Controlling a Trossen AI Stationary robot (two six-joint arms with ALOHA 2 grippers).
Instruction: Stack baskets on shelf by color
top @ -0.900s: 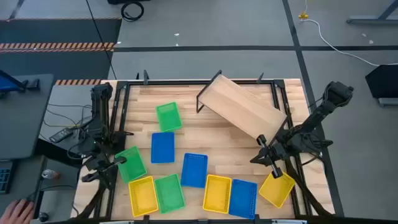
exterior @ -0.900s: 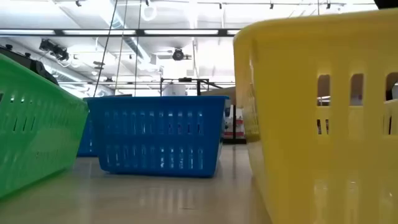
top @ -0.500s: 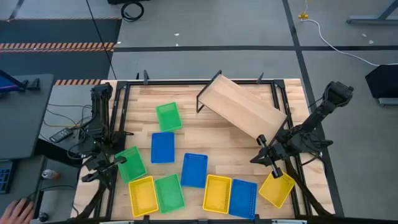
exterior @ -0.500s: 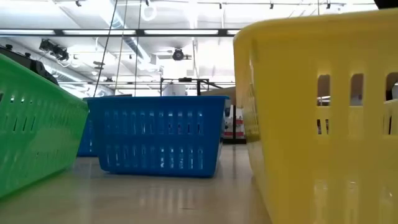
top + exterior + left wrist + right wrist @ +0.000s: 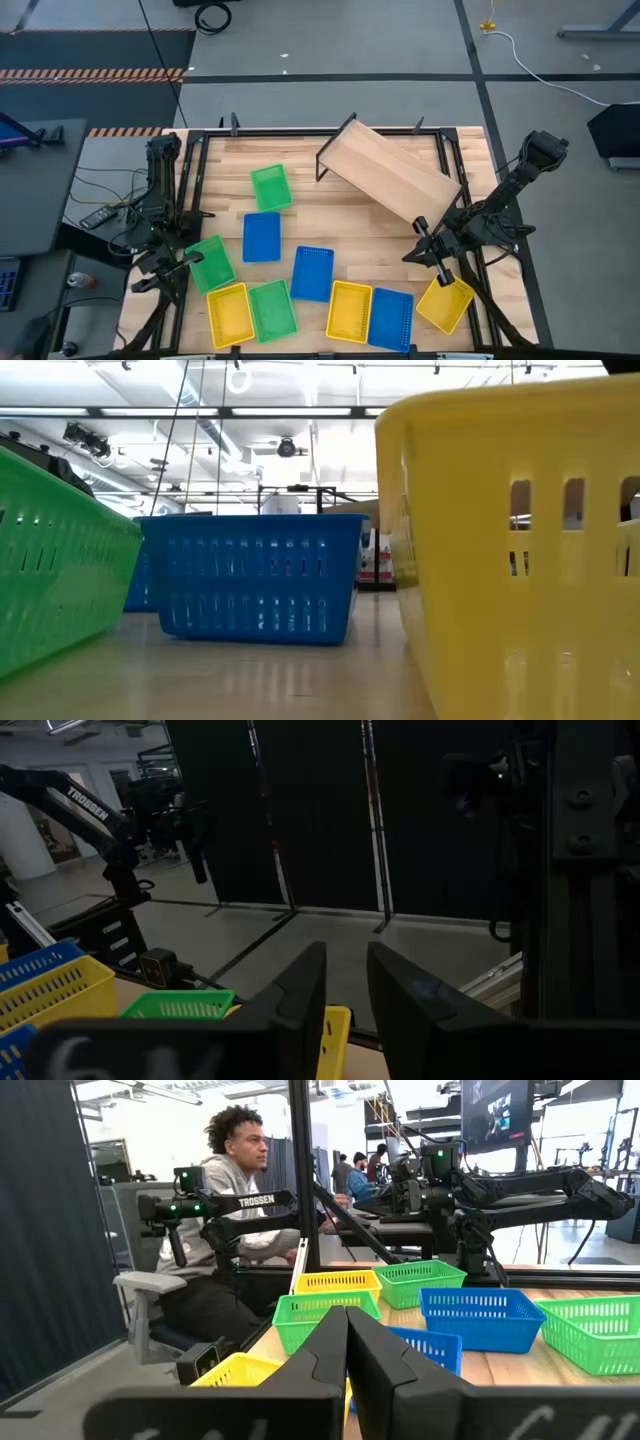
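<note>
Nine baskets lie flat on the tabletop in the high view: green; blue; yellow. The shelf, a tilted light-wood board on black legs, stands bare at the far right. My left gripper hovers at the table's left edge beside a green basket, its fingers a narrow gap apart. My right gripper hangs shut just beyond the rightmost yellow basket. Neither touches anything.
A black frame runs around the table edges. A person sits beyond the table's left side. The low view is filled by a green, a blue and a yellow basket. Bare wood lies between shelf and baskets.
Both arms and all baskets have kept still. A person's hand that showed off the table at the high view's lower left corner is gone from view.
</note>
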